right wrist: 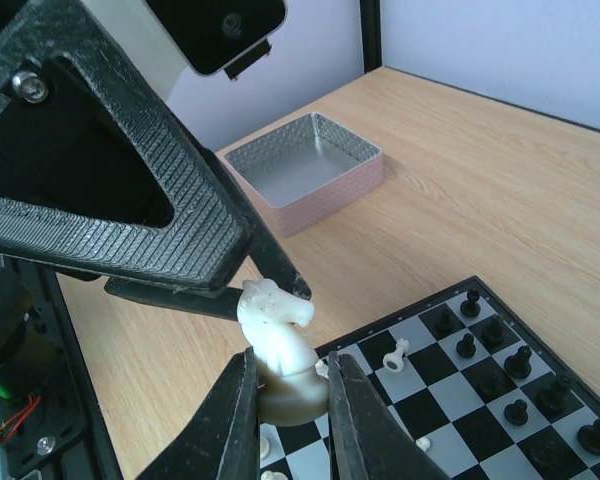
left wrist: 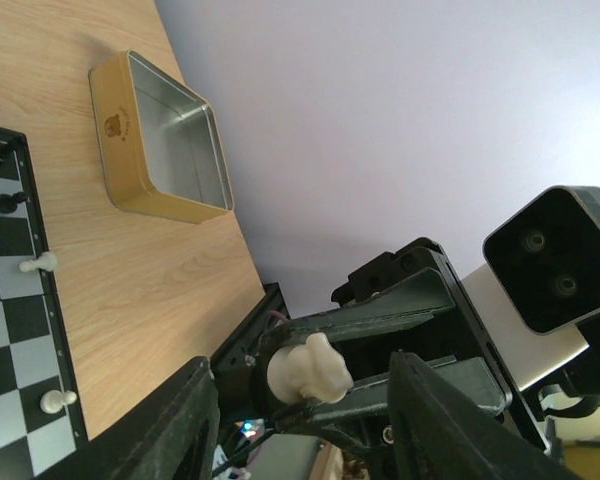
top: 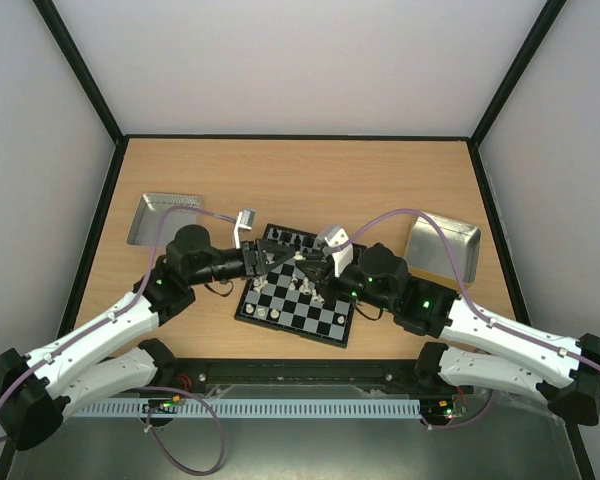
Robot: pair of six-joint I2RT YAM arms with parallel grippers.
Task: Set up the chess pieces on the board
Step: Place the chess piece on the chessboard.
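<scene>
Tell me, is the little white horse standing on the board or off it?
Off it. The right pincer holds the white horse by its base, up in the air over the board.

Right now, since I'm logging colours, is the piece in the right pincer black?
No, the right pincer is shut on the base of a cream-white knight.

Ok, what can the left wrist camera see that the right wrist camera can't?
Only the left wrist view: the gold tin and the right arm's camera. Only the right wrist view: the silver tray and the left arm's camera. Both: the white knight pinched in the right gripper, plus part of the board.
</scene>
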